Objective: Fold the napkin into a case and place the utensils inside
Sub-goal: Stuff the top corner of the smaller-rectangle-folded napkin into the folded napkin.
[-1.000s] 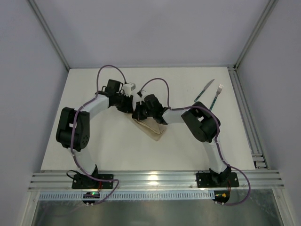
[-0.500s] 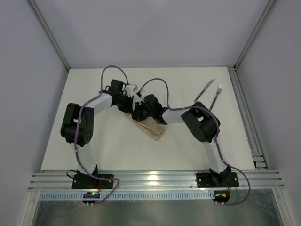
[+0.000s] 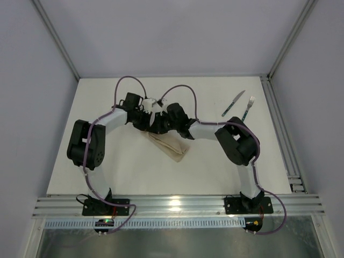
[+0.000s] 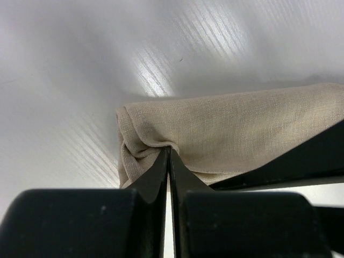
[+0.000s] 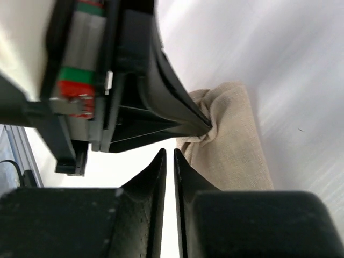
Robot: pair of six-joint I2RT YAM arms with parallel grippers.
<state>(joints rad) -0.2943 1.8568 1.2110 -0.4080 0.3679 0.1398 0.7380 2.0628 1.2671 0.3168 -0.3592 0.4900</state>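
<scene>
The beige napkin (image 3: 170, 145) lies folded into a narrow oblong case in the middle of the table. My left gripper (image 4: 170, 149) is shut on a pinch of cloth at the case's far left end; the cloth (image 4: 242, 126) puckers at the tips. My right gripper (image 5: 170, 152) is shut with nothing between its jaws, just beside that same end of the cloth (image 5: 236, 156). Both grippers meet over that end in the top view, left gripper (image 3: 152, 121), right gripper (image 3: 161, 123). The knife (image 3: 233, 103) and fork (image 3: 248, 108) lie side by side at the far right, apart from the cloth.
An aluminium rail (image 3: 279, 123) runs along the table's right edge, close to the fork. The left gripper's body (image 5: 107, 80) fills the upper left of the right wrist view, very close to my right fingers.
The right wrist has moved up, staying close to the left gripper. The left arm's elbow has shifted a little. The cloth's far end stays pinched; the cutlery has not moved.
</scene>
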